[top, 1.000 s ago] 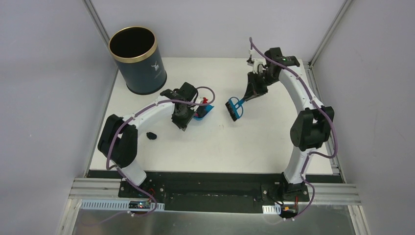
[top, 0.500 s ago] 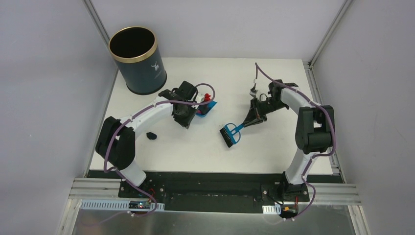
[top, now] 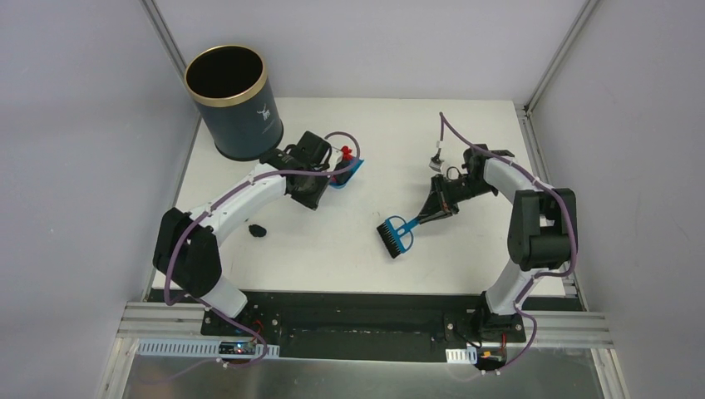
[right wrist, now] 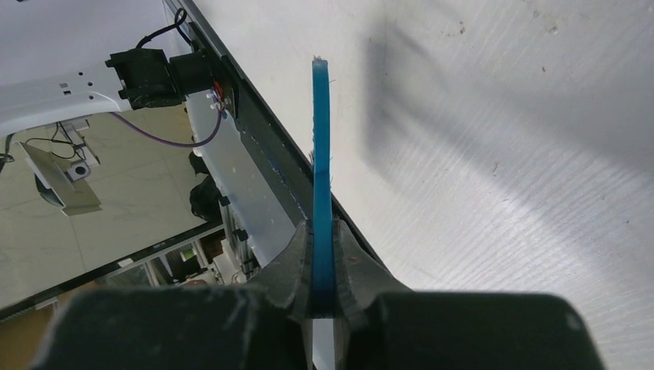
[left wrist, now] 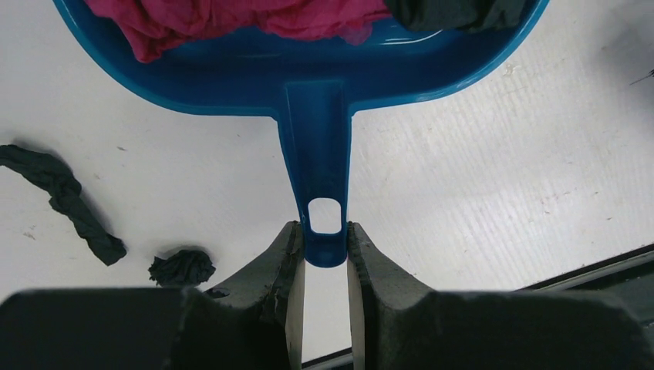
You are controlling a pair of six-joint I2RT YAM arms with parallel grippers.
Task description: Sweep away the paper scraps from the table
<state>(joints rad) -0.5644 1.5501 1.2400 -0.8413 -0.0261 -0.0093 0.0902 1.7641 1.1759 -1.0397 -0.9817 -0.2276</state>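
Note:
My left gripper (top: pixel 322 177) (left wrist: pixel 325 239) is shut on the handle end of the blue dustpan (top: pixel 349 171) (left wrist: pixel 308 77), held just right of the bin. Magenta-pink paper scraps (left wrist: pixel 231 19) and a dark one (left wrist: pixel 455 11) lie in the pan, and a red scrap (top: pixel 343 152) shows at its top. A black scrap (top: pixel 257 230) (left wrist: pixel 181 268) and a dark twisted strip (left wrist: pixel 62 200) lie on the white table (top: pixel 465 258). My right gripper (top: pixel 436 208) (right wrist: pixel 322 231) is shut on the handle of the blue brush (top: pixel 397 236) (right wrist: pixel 321 154), whose black bristles are down near the table's middle.
The dark blue gold-rimmed bin (top: pixel 233 101) stands at the back left corner, close to my left arm. Grey walls enclose the table on three sides. The black front edge (top: pixel 357 303) runs along the near side.
My left gripper lifted the dustpan slightly beside the bin. My right gripper brought the brush from the back toward the table's middle and front.

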